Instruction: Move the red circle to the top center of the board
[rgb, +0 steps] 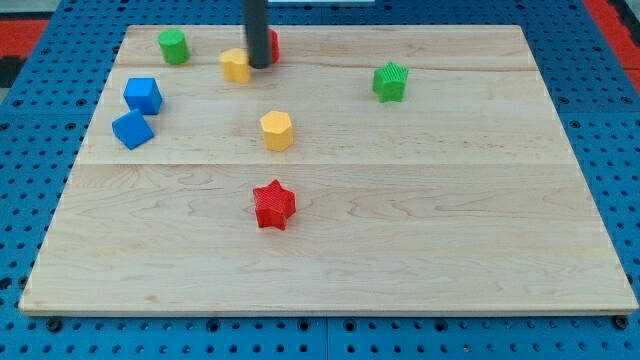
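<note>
- Near the counter's top centre: my tip, just left of red circle, touching yellow block.
- No fingers here, only the rod.

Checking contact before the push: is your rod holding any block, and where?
Nothing is held. My tip stands against the red circle's left side, beside the yellow block.

Bright, even lighting across the pale wooden surface, no hot glare. Shadows are soft and short: the red star drops a small dark patch right under its base, and the yellow hexagon above the star does the same. Focus is sharp around the star, wood grain readable. The dark rod above the star looks slightly soft-edged. Surface edges taper toward the view's top, mild perspective, no obvious bending.
</note>
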